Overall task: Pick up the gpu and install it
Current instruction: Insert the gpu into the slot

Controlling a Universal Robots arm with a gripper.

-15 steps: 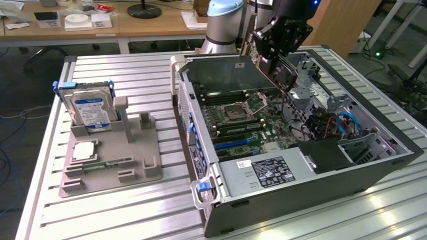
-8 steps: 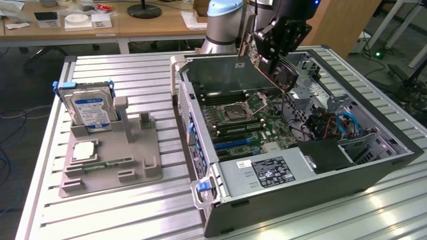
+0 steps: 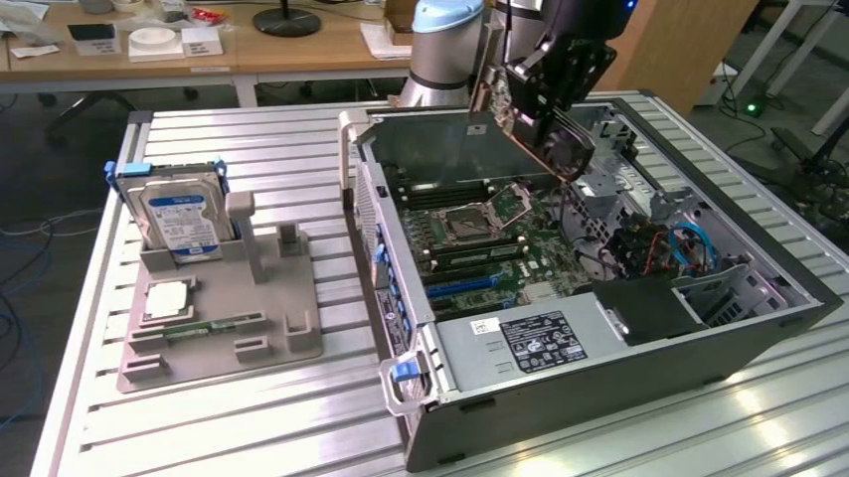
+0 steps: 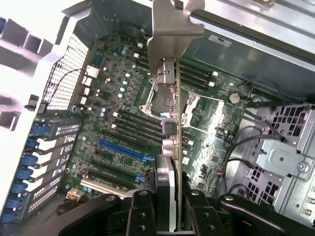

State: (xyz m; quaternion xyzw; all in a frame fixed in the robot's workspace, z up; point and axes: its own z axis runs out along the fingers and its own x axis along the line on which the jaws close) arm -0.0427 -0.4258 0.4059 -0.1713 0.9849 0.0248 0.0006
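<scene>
The gpu [image 3: 555, 141], a thin card with a black face and a silver bracket [image 4: 170, 29] at one end, hangs tilted above the open computer case [image 3: 597, 348]. My gripper [image 3: 558, 84] is shut on it from above. In the wrist view the gpu [image 4: 173, 118] shows edge-on, clamped between my two black fingers [image 4: 142, 211], with my gripper [image 4: 170, 209] over the green motherboard [image 4: 118, 98]. The card is clear of the board. A long blue slot [image 4: 123, 150] lies on the board beside the card's line; in the exterior view the blue slot [image 3: 458, 283] is below the card.
A grey fixture [image 3: 219, 298] at the exterior view's left holds a hard drive [image 3: 179, 219], a processor [image 3: 170, 298] and a memory stick [image 3: 206, 326]. The case walls [image 3: 438, 139], drive cage [image 4: 285, 162] and cables [image 3: 663, 248] surround the board. A wooden desk [image 3: 265, 45] stands behind.
</scene>
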